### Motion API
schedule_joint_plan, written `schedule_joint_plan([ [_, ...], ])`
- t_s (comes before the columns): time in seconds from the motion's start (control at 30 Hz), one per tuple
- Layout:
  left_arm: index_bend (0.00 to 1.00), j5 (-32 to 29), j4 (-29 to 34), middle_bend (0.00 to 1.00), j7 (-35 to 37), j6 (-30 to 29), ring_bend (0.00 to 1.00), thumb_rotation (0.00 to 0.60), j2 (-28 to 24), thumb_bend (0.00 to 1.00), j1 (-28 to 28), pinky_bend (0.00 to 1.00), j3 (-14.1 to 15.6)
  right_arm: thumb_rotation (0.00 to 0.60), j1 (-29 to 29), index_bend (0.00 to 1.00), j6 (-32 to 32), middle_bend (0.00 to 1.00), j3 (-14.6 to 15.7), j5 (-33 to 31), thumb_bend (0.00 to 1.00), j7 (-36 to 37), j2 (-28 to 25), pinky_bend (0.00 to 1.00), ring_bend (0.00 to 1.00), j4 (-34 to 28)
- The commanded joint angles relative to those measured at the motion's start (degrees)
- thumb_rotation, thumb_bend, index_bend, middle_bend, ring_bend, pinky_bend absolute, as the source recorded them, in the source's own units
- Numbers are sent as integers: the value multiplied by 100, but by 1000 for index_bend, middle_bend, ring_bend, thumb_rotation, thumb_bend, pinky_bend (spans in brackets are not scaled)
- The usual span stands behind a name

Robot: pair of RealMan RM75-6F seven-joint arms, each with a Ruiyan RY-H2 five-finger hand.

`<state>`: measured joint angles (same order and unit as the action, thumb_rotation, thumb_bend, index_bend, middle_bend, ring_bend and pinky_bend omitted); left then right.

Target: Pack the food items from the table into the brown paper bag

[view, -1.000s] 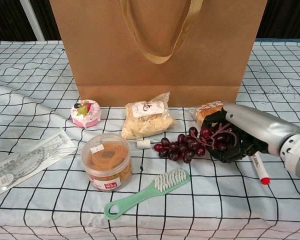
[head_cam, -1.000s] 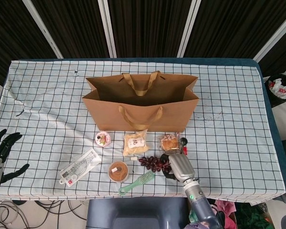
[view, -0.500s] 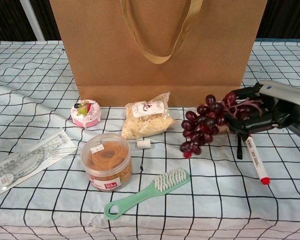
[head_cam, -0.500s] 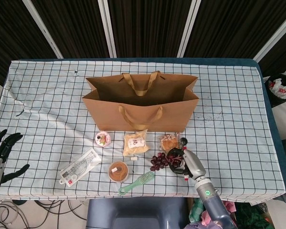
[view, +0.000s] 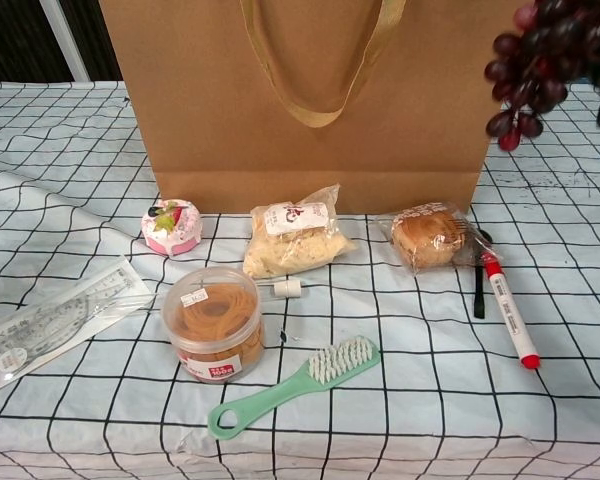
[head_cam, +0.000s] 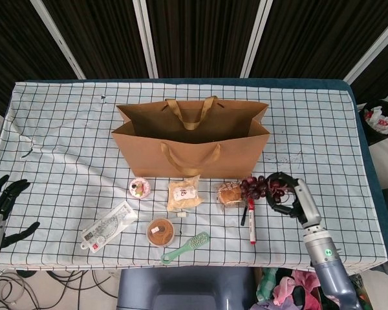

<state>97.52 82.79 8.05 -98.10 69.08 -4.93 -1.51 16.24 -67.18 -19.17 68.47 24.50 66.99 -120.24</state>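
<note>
This looks like a robot test room or lab, not a home. The tabletop [head_cam: 323, 129] stands alone, covered with a white cloth with a dark grid, and the cloth hangs loose at the left edge. Behind it, on the far side, dark panels [head_cam: 194, 35] with white slanted bars [head_cam: 144, 35] close the space like a screen. Loose cables [head_cam: 26, 284] lie on the floor at the near left, and a bag of rubbish or clutter [head_cam: 378, 119] lies on the floor at the right.
</note>
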Motion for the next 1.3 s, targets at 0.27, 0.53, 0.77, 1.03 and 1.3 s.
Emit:
schedule_joint_plan([
  [0.27, 171, 13, 15, 173, -15, -38, 16, 600, 4, 97, 20, 49, 2, 600, 164, 767, -602, 640, -1322, -837, 503, 366, -682, 545, 614, -293],
  [0.53, 171, 5, 17, 173, 24, -84, 16, 600, -13, 97, 42, 49, -9, 600, 1014, 772, -808, 640, -2169, -1710, 503, -363, -566, 545, 614, 1],
  [0.77, 172, -18, 12, 173, 44, -99, 16, 600, -35, 97, 57, 49, -22, 600, 2078, 778, -533, 641, -2422, -2533, 503, -1052, -128, 545, 614, 631],
  [1.03, 171, -33, 11, 173, 72, -153, 16, 600, -53, 97, 85, 49, -41, 600, 2739, 778, -161, 640, -2243, -2972, 503, -1325, 397, 545, 614, 1262],
  [1.3, 172, -82, -8, 173, 101, -159, 16, 600, -62, 97, 92, 49, -75, 600, 3145, 778, 56, 637, -1970, -2971, 502, -1586, 798, 545, 612, 1614],
])
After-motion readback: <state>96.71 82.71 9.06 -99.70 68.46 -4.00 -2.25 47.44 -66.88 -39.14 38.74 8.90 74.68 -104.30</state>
